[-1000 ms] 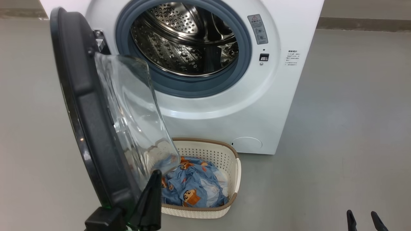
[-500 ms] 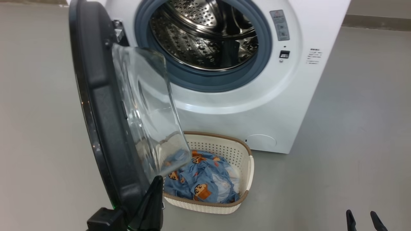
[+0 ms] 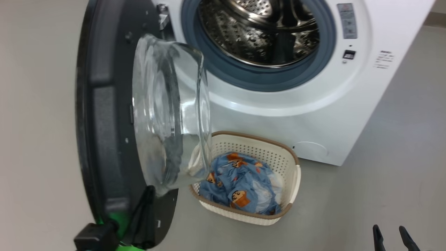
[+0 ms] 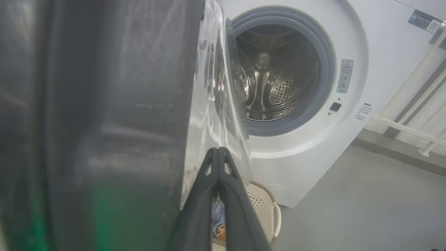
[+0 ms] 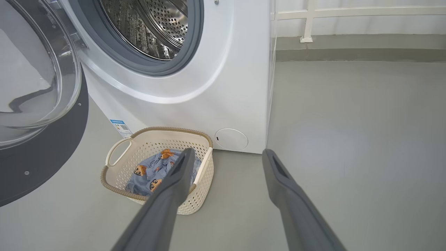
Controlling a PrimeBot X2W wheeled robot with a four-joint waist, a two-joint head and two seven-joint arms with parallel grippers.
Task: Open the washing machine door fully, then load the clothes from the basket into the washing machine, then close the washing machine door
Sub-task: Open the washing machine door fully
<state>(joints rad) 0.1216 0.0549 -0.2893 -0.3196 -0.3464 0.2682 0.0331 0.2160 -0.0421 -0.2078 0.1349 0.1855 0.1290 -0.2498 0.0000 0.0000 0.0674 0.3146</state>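
The washing machine door (image 3: 101, 132) stands swung out at the left of the washing machine (image 3: 296, 115), its glass bowl (image 3: 170, 111) bulging toward the open steel drum (image 3: 264, 31). In the head view the left gripper (image 3: 149, 193) sits low by the door's bottom rim. The left wrist view adds that its fingertips (image 4: 226, 184) are pressed together with nothing between them, alongside the door's inner face. The right wrist view shows the right gripper (image 5: 228, 153) spread wide and empty, plus a blue label sticker (image 5: 121, 127) low on the machine's front. The basket (image 3: 258, 148), with the clothes (image 3: 240, 181) inside, stands just before the machine. Open grey floor (image 3: 400, 157) stretches to the right.
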